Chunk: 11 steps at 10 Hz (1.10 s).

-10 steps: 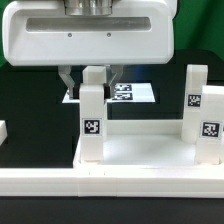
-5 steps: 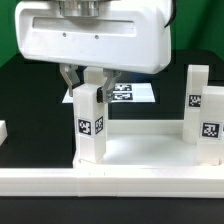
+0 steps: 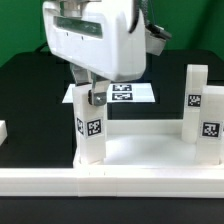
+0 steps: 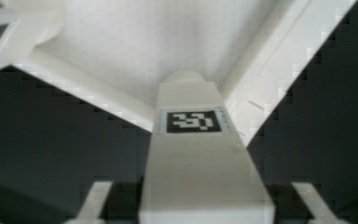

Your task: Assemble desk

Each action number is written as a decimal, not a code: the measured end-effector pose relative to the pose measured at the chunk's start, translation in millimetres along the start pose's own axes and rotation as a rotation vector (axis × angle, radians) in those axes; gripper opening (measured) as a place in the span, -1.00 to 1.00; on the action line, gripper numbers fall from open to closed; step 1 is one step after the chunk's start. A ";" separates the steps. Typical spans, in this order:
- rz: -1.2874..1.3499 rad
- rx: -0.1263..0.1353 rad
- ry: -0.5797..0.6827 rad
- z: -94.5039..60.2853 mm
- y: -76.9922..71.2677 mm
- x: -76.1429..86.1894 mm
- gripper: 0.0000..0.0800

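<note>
The white tray-like tabletop (image 3: 135, 150) lies upside down across the front, its rim along the bottom of the exterior view. A white square tagged leg (image 3: 92, 128) stands upright in the tabletop's corner socket at the exterior view's left. My gripper (image 3: 92, 96) reaches down over the leg's top and is shut on it, one finger on each side. In the wrist view the leg (image 4: 197, 150) runs up the middle between my gripper's (image 4: 197, 205) fingers (image 4: 98, 200), with the tabletop (image 4: 123, 50) beyond it.
Two more white tagged legs (image 3: 194, 98) (image 3: 210, 132) stand upright at the exterior view's right, on the tabletop's other end. The marker board (image 3: 130, 93) lies flat on the black table behind the held leg. A small white piece (image 3: 3, 130) shows at the left edge.
My gripper has twisted about its vertical axis, so its white body now shows at an angle. The leg in it has turned well round along with it, staying in the same socket.
</note>
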State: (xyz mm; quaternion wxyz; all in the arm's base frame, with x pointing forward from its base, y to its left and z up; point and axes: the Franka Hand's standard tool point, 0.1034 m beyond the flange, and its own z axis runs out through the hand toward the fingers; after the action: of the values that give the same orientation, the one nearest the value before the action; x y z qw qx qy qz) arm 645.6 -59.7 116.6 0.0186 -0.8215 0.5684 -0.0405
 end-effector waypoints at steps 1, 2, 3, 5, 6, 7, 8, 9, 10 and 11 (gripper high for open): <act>0.041 0.000 0.000 0.0 0.1 0.2 -0.27; 0.102 0.000 0.000 0.0 0.1 0.4 -0.27; 0.124 0.000 0.000 0.0 0.1 0.4 -0.27; -0.008 -0.001 0.001 0.2 0.8 1.1 0.18; -0.081 -0.002 0.002 0.3 0.9 1.4 0.49; -0.185 -0.002 0.002 0.3 1.0 1.5 0.49; -0.284 -0.003 0.002 0.3 0.8 1.0 0.59; -0.362 0.001 0.004 0.4 0.9 2.2 0.59; -0.480 -0.001 0.005 0.4 1.1 2.5 0.62; -0.588 -0.002 0.006 0.2 0.6 1.9 0.62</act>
State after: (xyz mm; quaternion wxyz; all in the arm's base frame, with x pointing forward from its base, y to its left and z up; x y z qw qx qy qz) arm 645.8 -61.7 116.4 0.0032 -0.9509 0.3060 -0.0461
